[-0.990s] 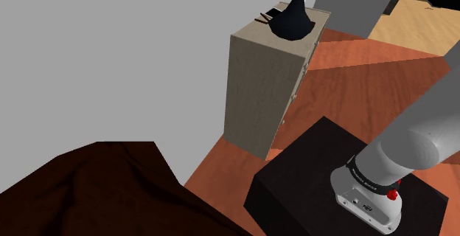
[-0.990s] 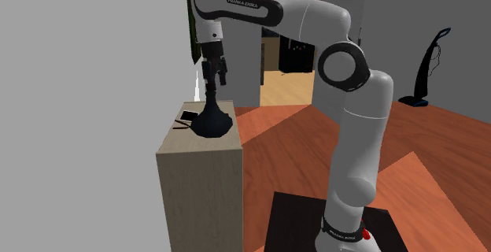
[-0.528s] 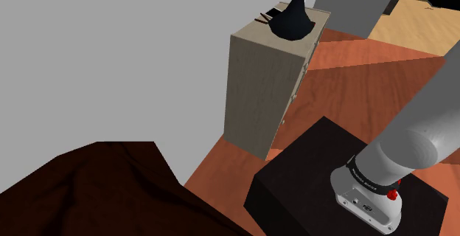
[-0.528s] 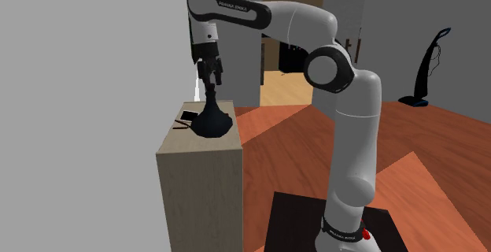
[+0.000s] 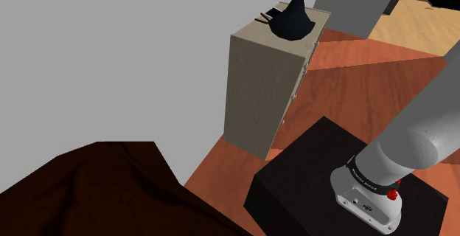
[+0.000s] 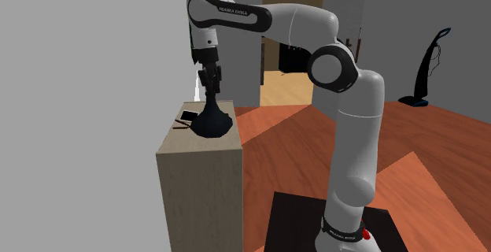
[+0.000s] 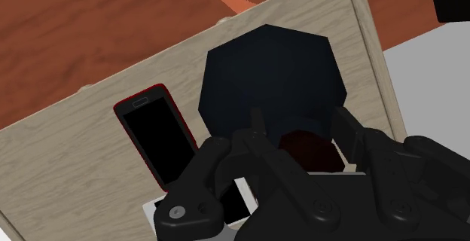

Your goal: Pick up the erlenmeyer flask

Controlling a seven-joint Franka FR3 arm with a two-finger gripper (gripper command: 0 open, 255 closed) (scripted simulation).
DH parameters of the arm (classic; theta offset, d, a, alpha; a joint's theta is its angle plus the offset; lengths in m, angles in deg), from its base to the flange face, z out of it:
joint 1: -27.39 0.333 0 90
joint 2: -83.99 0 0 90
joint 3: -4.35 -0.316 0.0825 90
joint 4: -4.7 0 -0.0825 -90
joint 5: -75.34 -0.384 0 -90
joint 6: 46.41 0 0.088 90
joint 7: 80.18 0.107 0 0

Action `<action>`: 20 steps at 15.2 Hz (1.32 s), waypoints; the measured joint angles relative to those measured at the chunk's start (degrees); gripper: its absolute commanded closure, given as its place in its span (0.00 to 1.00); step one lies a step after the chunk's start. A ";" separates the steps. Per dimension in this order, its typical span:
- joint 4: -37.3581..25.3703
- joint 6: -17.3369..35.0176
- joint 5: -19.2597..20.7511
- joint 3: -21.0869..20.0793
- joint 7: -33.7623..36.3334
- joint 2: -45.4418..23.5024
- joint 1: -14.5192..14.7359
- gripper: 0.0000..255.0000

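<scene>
Beside the flask point(image 7: 271, 74) lies a red-edged phone point(image 7: 157, 135)

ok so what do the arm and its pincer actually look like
The arm has rounded white links with dark joints. There is white FRANKA EMIKA lettering on the dark upper joint. At its base are a black band and a red knob. The pincer is all black.
</scene>
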 measured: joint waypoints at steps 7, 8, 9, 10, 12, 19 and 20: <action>-0.43 -0.26 -0.02 0.01 -0.03 -0.15 -0.02 1.00; -1.34 -0.90 -0.04 0.08 -0.18 -0.47 -0.09 1.00; -2.47 -1.69 -0.07 0.10 -0.21 -0.83 -0.12 1.00; -4.25 -2.82 -0.16 0.13 -0.28 -1.50 -0.16 1.00; -7.32 -4.84 -0.30 0.15 -0.31 -2.56 -0.21 1.00; -21.57 -13.22 -1.11 0.58 -1.19 -8.46 -1.05 1.00; -24.61 -14.83 -1.34 0.62 -1.21 -9.90 -1.20 1.00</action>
